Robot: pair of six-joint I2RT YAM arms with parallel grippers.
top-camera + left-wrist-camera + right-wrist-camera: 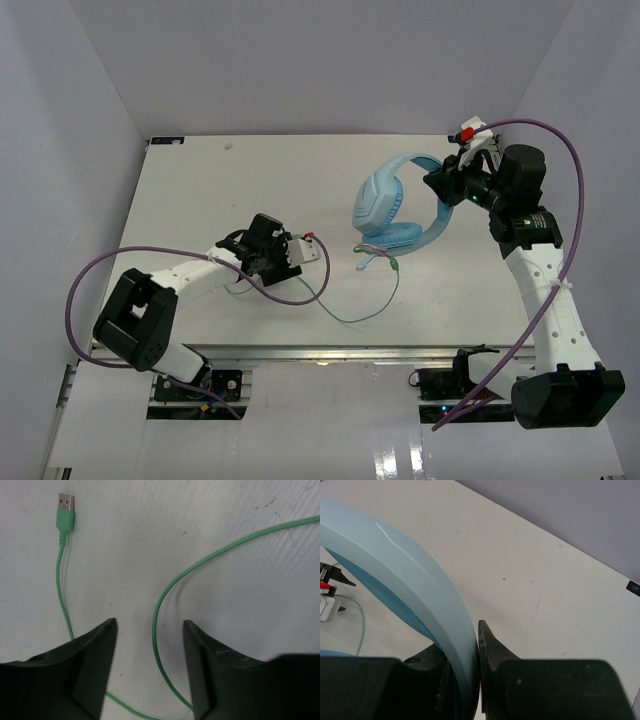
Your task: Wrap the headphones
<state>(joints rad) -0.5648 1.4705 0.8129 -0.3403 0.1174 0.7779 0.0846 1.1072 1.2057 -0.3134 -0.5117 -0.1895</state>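
The light blue headphones (pixel 385 205) hang above the white table at centre right, headband toward the right. My right gripper (pixel 440 185) is shut on the headband (pixel 410 575), with its jaws (pixel 462 645) pressed on either side of the band. The thin pale green cable (pixel 350 318) runs from the earcups in a loop to the left. My left gripper (pixel 300 250) is open low over the table. A curve of the cable (pixel 159 605) lies between its fingers (pixel 150 625), untouched. The cable's USB plug (pixel 65 510) lies flat ahead to the left.
Thick purple arm cables (pixel 120 262) loop beside both arms. White walls (pixel 70 150) enclose the table on the left, back and right. The table's near edge (pixel 320 348) runs just in front of the arm bases.
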